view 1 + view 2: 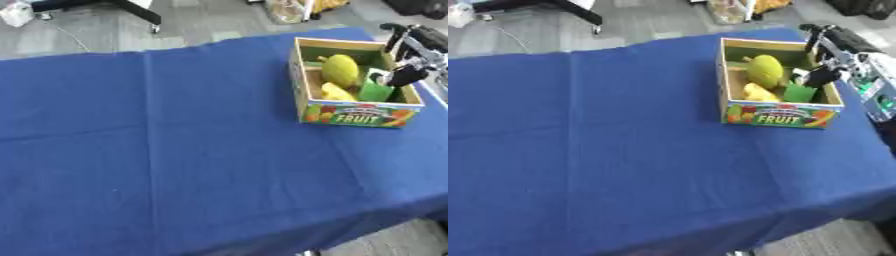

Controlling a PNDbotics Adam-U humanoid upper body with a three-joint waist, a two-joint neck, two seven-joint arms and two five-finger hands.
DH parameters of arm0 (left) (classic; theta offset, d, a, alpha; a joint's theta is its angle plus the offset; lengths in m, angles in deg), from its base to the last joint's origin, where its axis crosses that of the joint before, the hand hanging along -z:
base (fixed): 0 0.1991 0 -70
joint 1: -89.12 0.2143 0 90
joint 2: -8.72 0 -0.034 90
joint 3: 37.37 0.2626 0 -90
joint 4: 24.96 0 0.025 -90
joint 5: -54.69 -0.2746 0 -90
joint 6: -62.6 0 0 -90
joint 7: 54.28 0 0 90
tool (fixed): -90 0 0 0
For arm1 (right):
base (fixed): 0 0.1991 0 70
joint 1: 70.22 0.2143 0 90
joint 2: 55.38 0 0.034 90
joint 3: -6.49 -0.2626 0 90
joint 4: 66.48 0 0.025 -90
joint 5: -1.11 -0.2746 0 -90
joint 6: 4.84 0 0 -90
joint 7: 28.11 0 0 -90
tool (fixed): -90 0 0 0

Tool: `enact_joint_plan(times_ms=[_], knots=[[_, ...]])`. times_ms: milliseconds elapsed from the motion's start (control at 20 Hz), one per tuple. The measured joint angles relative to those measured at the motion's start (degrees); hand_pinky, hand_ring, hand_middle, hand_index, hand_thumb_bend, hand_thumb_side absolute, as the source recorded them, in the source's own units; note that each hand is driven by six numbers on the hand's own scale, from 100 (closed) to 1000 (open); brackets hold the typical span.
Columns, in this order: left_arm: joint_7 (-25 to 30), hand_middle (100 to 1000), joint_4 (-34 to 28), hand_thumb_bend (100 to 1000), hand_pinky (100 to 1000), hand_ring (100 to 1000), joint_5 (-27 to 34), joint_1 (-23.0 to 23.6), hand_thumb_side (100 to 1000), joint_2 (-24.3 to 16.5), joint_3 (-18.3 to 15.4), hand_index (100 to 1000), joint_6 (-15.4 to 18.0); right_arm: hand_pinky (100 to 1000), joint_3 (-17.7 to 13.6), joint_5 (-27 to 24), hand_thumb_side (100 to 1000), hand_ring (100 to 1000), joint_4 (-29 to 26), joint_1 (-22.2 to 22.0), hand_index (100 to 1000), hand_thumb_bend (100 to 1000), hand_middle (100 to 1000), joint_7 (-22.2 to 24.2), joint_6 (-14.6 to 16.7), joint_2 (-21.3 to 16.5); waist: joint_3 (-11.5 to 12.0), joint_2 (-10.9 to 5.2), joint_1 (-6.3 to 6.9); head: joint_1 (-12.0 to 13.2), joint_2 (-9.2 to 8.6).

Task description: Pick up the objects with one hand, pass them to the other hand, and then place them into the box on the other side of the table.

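Right hand (405, 75) over the box's (359, 114) right-hand wall, dark fingers curled down onto a green block (377, 91); it appears to pinch the block's upper edge, though the contact itself is blurred; left hand absent from both views. Green block inside the box at its near right corner, standing roughly upright against the wall, long axis near vertical. Beside it a yellow-green fruit (340, 70) with its stem end toward the far left, long axis running far to near; a smaller yellow piece (335, 92) lies just in front of it. Judgement: these look like light, rigid toy pieces, smooth and somewhat slippery; the block is best taken across its flat faces near the top. Box printed FRUIT on a blue cloth (175, 150).
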Motion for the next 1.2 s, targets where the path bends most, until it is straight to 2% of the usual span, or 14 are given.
enact_joint_plan(times_ms=[100,150,200,250,400,500,550,600,750,1000,1050,1200], knots=[[-0.1,676,0.0,298,748,707,-0.1,0.1,815,0.2,0.0,763,-0.1,549,-0.7,-0.2,100,512,-2.8,-0.9,1000,399,584,-0.5,-0.2,-0.5,0.0,0.0,0.0,0.2,0.0],[-0.2,675,0.0,297,748,707,-0.2,0.2,814,0.3,0.0,763,-0.2,527,-1.2,-0.6,197,494,-4.6,-1.6,1000,380,567,-1.2,-0.3,-0.7,0.0,0.0,0.0,0.3,0.0],[-0.3,675,0.0,274,748,707,-0.3,0.2,814,0.5,-0.1,762,-0.3,517,-1.7,-1.3,203,487,-6.8,-2.3,1000,374,553,-2.3,-0.5,-0.7,0.0,0.0,0.0,0.5,0.0],[-0.5,674,0.0,297,747,707,-0.4,0.3,810,0.7,-0.3,762,-0.5,497,-2.3,-2.2,103,473,-9.1,-3.2,1000,314,533,-3.8,-0.8,-0.7,-0.1,0.0,0.0,0.8,0.0],[-1.2,674,0.0,301,747,706,-0.8,0.3,805,1.3,-0.7,761,-0.9,469,-3.8,-7.1,143,460,-17.6,-6.7,1000,241,510,-9.6,-1.3,-0.1,-0.2,0.0,0.0,2.6,0.0],[-1.8,674,0.0,304,746,706,-1.1,0.3,797,1.7,-1.1,761,-1.0,448,-4.6,-11.2,185,447,-23.8,-9.6,990,156,489,-14.1,-1.6,1.8,-0.2,0.0,0.0,4.7,0.0],[-2.1,674,0.0,303,746,706,-1.4,0.3,797,1.9,-1.2,761,-1.0,443,-4.8,-13.0,226,448,-27.0,-11.2,976,202,489,-16.4,-1.7,3.0,-0.2,0.0,0.0,5.8,0.01],[-2.4,674,0.0,302,746,706,-1.6,0.3,796,2.2,-1.4,761,-1.1,442,-5.0,-14.7,217,447,-30.3,-12.9,974,109,488,-18.6,-1.7,4.4,-0.3,0.0,0.0,7.0,0.01],[-3.5,671,0.0,301,745,704,-3.0,0.3,788,3.1,-1.8,762,-1.4,418,-4.8,-17.8,312,424,-37.7,-17.8,878,100,463,-24.1,-0.1,9.0,-0.4,0.0,0.0,10.2,0.01],[-5.6,669,0.0,299,744,702,-5.6,0.3,785,5.0,-2.1,770,-2.1,402,-1.6,-22.0,396,408,-40.6,-23.5,808,100,447,-29.9,6.3,17.3,-0.7,0.0,0.0,14.3,0.01],[-6.0,668,0.0,294,743,702,-6.2,0.3,765,5.4,-2.1,772,-2.2,398,-0.9,-22.5,421,402,-40.6,-24.2,782,100,442,-30.4,7.3,18.8,-0.7,0.0,0.0,14.9,0.01],[-7.2,666,0.0,295,746,701,-7.7,0.3,783,6.6,-2.1,774,-2.6,393,0.9,-23.5,471,396,-40.6,-25.9,742,100,439,-31.1,8.7,23.7,-0.9,0.0,0.0,16.4,0.01]])
